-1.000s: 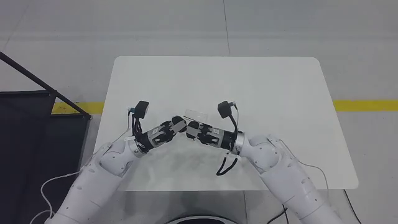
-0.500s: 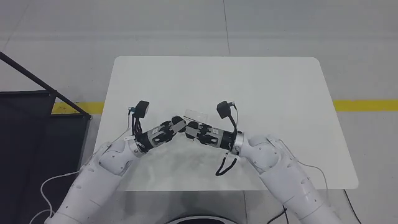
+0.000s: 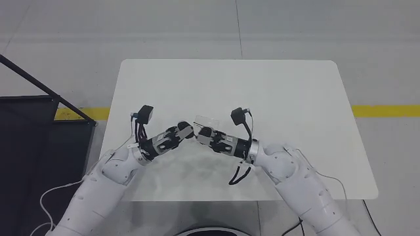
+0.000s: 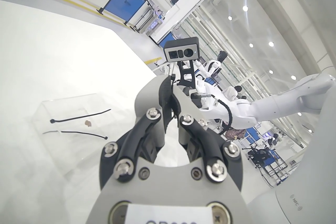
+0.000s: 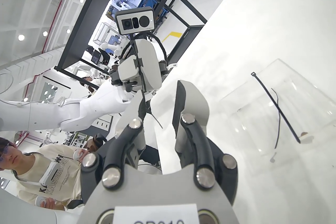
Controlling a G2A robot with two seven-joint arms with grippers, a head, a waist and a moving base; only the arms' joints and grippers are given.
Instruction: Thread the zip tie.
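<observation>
The jaws of the left gripper (image 4: 170,93) are closed on the zip tie (image 5: 155,120), a thin black strip held above the worktop (image 3: 295,105); its free tail lies between the open jaws of the right gripper (image 5: 160,96)

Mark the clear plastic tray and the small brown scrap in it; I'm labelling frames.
Clear plastic tray (image 4: 71,104): left wrist view, bare wall.
Small brown scrap (image 4: 88,124): left wrist view, its middle.

Plastic zip ties (image 5: 275,107), glossy clear plastic tray (image 5: 296,78)
</observation>
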